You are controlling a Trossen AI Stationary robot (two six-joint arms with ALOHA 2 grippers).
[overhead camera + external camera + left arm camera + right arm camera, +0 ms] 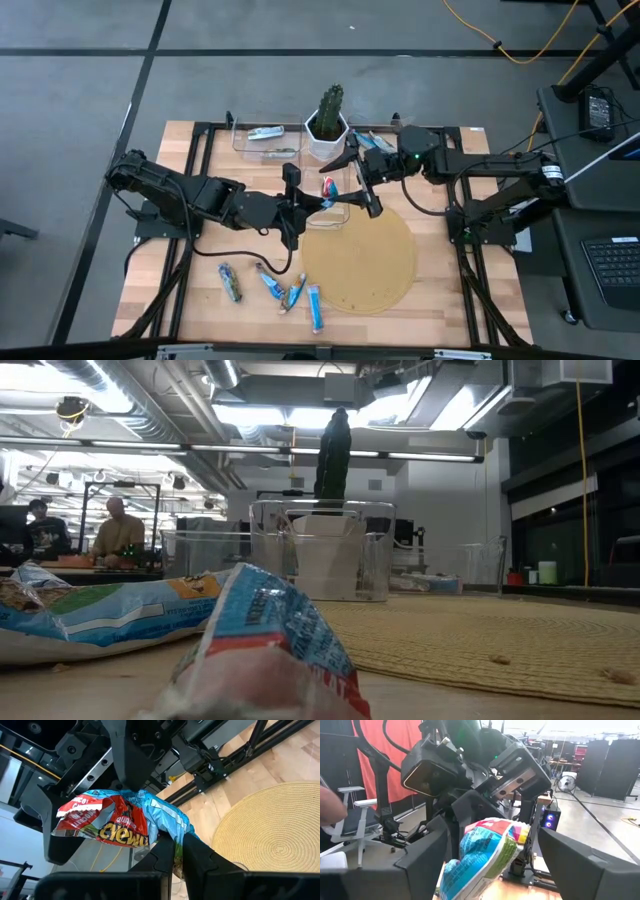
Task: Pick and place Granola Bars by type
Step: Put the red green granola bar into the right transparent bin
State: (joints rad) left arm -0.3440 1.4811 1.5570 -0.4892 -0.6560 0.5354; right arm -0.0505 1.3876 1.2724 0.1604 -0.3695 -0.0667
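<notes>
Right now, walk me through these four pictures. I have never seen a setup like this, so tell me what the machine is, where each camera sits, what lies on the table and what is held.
This is a robot with two dark arms working at a wooden table. One picture looks straight down from above, one looks level across the tabletop, and two come from cameras on the arms' wrists.

On the table lie a round woven mat, clear bins, a potted cactus and several loose granola bars near the front edge.

The left gripper is shut on a blue and red granola bar, held in the air over the middle of the table. The right gripper is open, its fingers either side of that same bar, as if about to take it over.
</notes>
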